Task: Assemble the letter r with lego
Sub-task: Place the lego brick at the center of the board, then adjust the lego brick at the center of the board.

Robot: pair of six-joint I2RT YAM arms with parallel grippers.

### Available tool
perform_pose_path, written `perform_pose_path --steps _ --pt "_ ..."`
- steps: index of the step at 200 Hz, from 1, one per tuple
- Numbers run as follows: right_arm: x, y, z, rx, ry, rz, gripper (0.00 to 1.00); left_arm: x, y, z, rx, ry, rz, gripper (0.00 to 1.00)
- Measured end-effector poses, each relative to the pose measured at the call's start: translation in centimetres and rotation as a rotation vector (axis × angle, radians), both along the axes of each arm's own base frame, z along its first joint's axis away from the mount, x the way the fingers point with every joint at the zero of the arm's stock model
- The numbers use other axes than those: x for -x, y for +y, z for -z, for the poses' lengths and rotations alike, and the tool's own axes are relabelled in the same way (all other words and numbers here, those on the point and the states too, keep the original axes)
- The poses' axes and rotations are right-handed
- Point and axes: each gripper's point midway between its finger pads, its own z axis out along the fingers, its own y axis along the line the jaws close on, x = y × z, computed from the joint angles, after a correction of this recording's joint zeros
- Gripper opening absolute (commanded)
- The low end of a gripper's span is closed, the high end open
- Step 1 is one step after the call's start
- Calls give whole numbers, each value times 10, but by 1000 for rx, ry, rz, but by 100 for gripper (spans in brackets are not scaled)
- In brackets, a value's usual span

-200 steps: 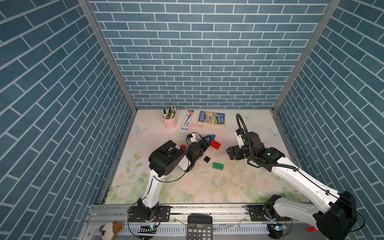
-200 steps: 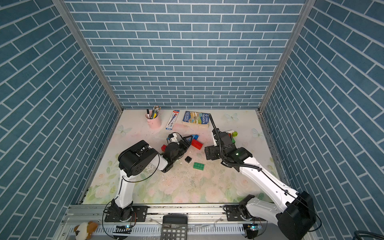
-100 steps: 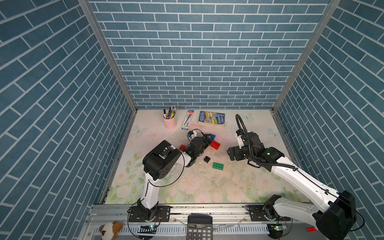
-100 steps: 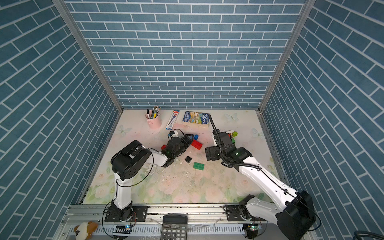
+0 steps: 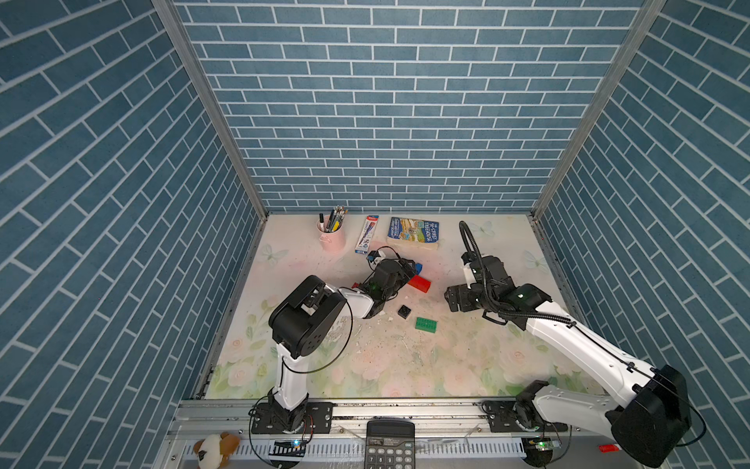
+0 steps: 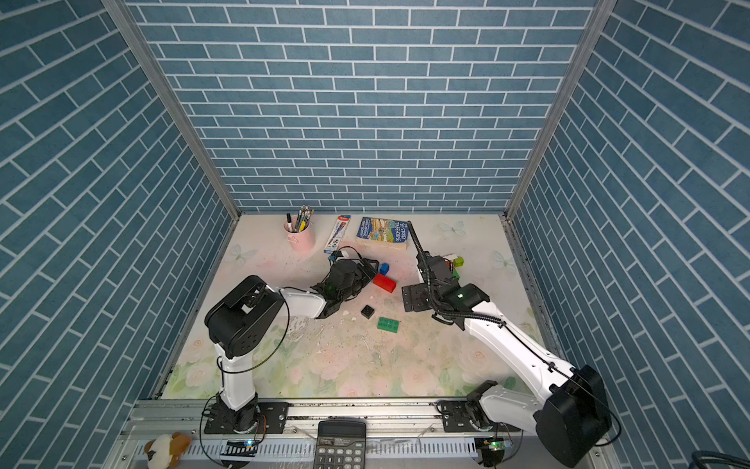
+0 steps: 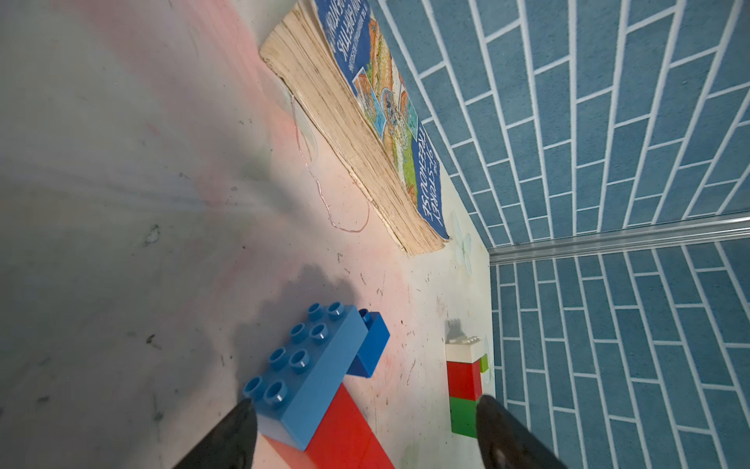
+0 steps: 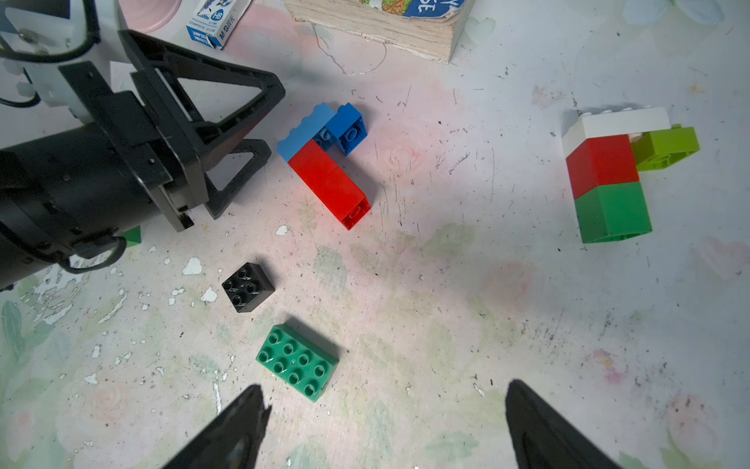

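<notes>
Pencil carton: a white-and-blue cardboard pencil carton [image 8: 215,18] lies at the back of the floral-printed tabletop [image 5: 406,365]. "HB" is legible on its end; the other print is too small to be read.
Book: a thick blue-covered paperback book [image 7: 389,122] is laid flat just right of the carton. "STOREY TREEHOUSE" is read on the cover; the number before it cannot be made out.
Left gripper: the left gripper [image 8: 272,117] is held low with its jaws released and spread, nothing clamped. Its fingertips are set just beside the light-blue brick; whether it is touched cannot be told.
Blue-and-red lego: a light-blue eight-stud plastic brick [image 8: 302,132], a red oblong plastic brick [image 8: 330,180] and a dark-blue square plastic brick [image 8: 349,126] are joined and laid on their side in front of the book. The studs are pointed at the left gripper. The red brick's long axis is run obliquely away from it, square to the light-blue brick.
Loose lego: a black square plastic brick [image 8: 247,286] and a dark-green eight-stud plastic brick [image 8: 298,361] are set studs-up nearer the front, apart.
Right gripper: the right gripper [image 8: 387,406] is held right of the dark-green brick, jaws released and empty.
Right-hand lego: a white plastic brick [image 8: 613,124], a red square plastic brick [image 8: 602,162] and a green plastic brick [image 8: 613,211] are joined in a column laid on its side, white end toward the back wall, with a lime plastic brick [image 8: 665,148] at its flank.
Change: against one second earlier, the left arm's black elbow housing [image 5: 308,316] is seen farther left; bricks and right arm are unmoved.
</notes>
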Motion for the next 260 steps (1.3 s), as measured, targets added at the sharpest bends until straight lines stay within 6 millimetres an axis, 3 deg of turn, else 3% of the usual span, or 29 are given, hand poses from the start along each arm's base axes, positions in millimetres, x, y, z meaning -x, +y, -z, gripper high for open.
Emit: perform_pose_path --steps 48,91,175,231,260 --pt "-3 -4 5 4 18 13 92 16 5 10 -21 57 4 79" --pt "-4 -5 6 -5 26 16 92 23 -4 9 -10 63 33 75" --pt "-6 -8 8 -3 34 30 92 -2 -20 18 -1 66 50 75" --pt "-9 -13 12 1 49 45 92 -32 -43 1 30 19 81 75" --pt "-10 -16 13 1 54 55 92 -34 -45 2 30 22 90 76"
